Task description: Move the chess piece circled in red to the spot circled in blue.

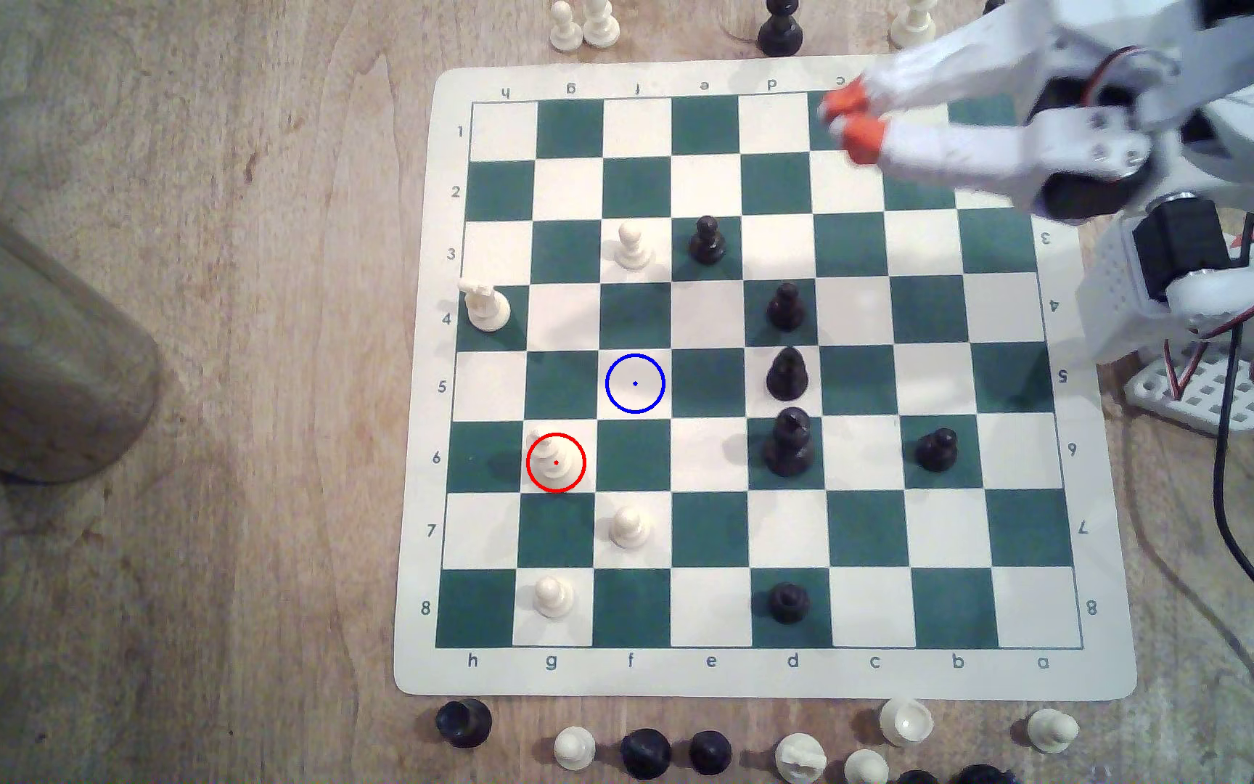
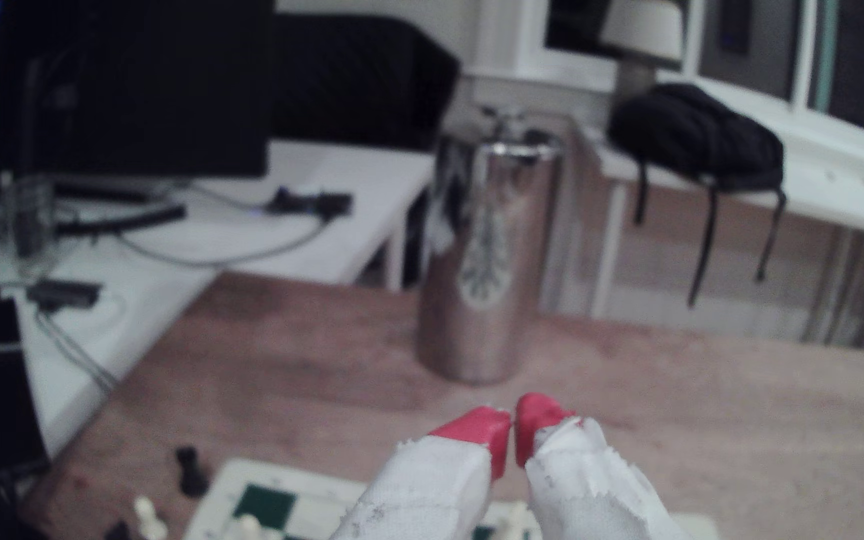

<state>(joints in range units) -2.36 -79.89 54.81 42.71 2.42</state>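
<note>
I see the wooden tabletop (image 1: 194, 603) carrying the green-and-cream vinyl chessboard (image 1: 760, 678). My white tool with orange tips (image 1: 846, 120) hangs over the board's far right corner in the exterior view, tips pinched together on nothing (image 2: 512, 428). The tall cream-white plastic piece in the red ring (image 1: 554, 458) stands near left, with the blue-ringed cream square (image 1: 634, 383) diagonally next, empty.

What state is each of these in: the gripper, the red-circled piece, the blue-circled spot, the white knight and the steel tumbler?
Gripper: shut, empty, raised over the board's far corner.
Red-circled piece: upright on its square, untouched.
Blue-circled spot: vacant.
White knight: upright at the board's edge.
Steel tumbler: upright on the table.
</note>
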